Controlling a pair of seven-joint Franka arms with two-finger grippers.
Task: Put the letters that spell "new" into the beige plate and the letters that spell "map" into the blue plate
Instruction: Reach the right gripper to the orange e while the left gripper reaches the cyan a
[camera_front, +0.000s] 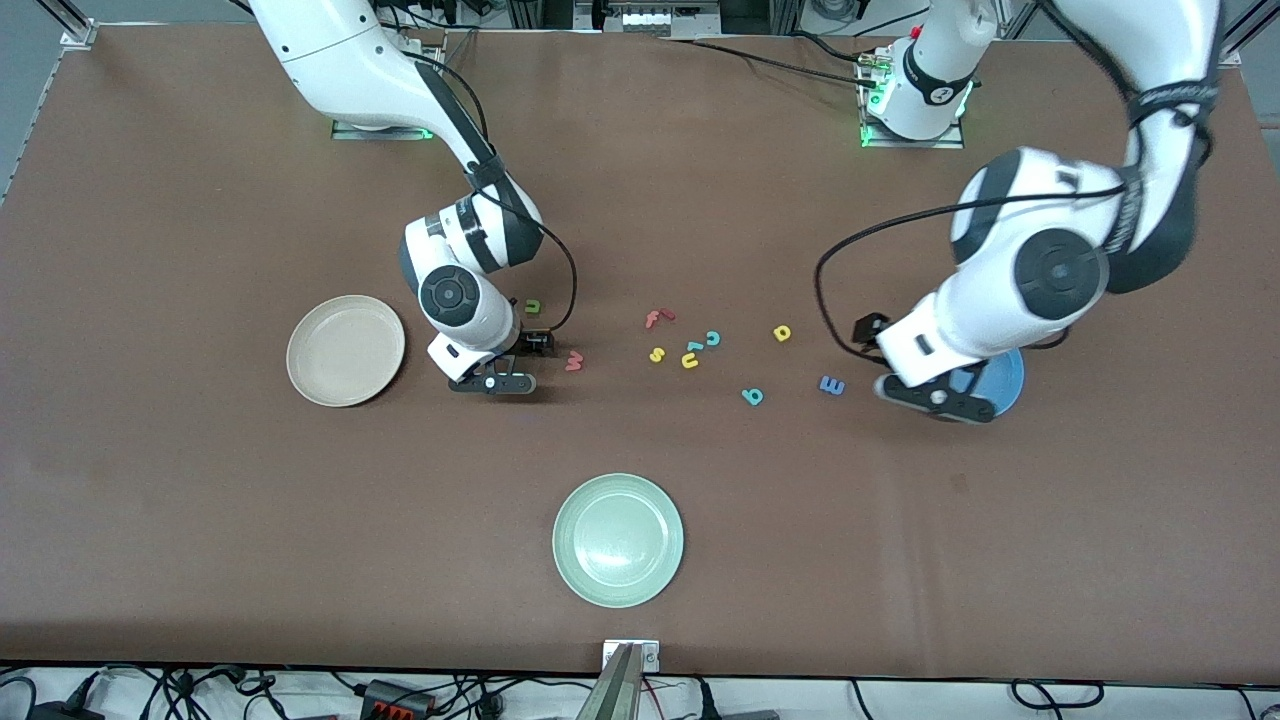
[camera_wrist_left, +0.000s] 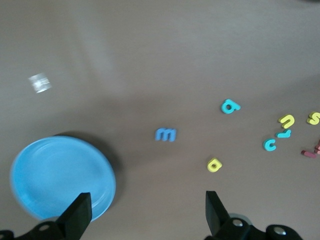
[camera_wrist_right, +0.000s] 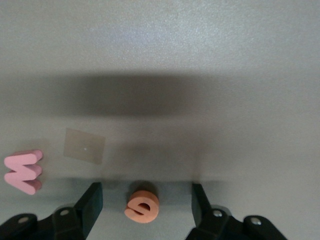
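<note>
- The surface is a brown mat; aluminium framing, cables and power strips run along its edges.
- The beige plate lies toward the right arm's end and holds nothing. The blue plate lies toward the left arm's end, also bare. A pale green plate sits nearest the front camera, between the two.
- The loose letters lie scattered between the arms: pink w, dark green n, red f, yellow s, yellow u, teal c, yellow p, teal a and blue m.
- The right gripper is low at the surface, between the beige plate and the pink w. Its jaws stand apart on either side of the orange e, with a gap on each side; neither finger touches it, so nothing is grasped.
- The left gripper hangs over the surface at the edge of the blue plate, jaws spread wide and holding nothing.
- In the front view the orange e is hidden under the right gripper, and the left arm covers most of the blue plate.
- A small pale patch lies on the surface beside the pink w; what it is cannot be told.
</note>
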